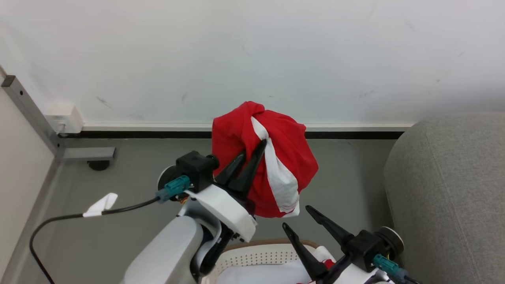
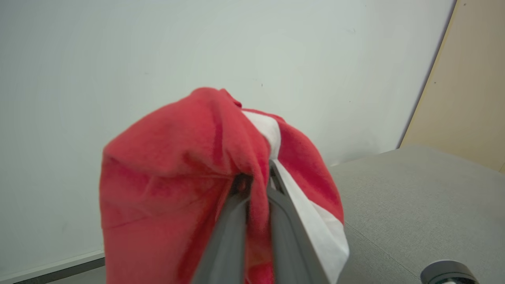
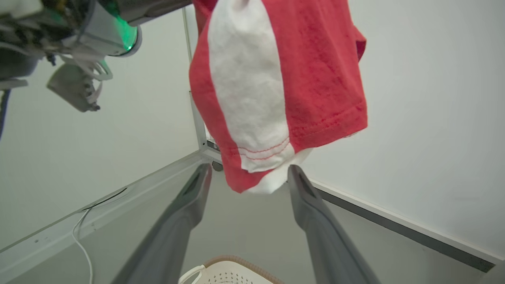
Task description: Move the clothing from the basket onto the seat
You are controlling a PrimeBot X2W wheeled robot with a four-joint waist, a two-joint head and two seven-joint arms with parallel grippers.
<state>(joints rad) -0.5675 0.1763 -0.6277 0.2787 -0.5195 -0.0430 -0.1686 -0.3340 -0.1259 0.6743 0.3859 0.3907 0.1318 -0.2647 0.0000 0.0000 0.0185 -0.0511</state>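
A red garment with a broad white stripe (image 1: 276,173) hangs in the air in front of the wall, pinched near its top by my left gripper (image 1: 252,150), which is shut on it. The left wrist view shows the two fingers (image 2: 232,221) closed on the red cloth (image 2: 169,177). My right gripper (image 1: 296,217) stands open just below the hanging piece, whose hem (image 3: 260,173) dangles between its fingertips. The white perforated basket (image 1: 256,256) with a tan rim sits at the bottom, more clothing (image 1: 327,262) inside. The grey seat (image 1: 449,189) is to the right.
A white wall with a dark baseboard (image 1: 158,134) runs behind. A metal frame leg (image 1: 35,118) and a wall box (image 1: 63,116) stand at the left. A black cable (image 1: 59,219) trails over the grey floor.
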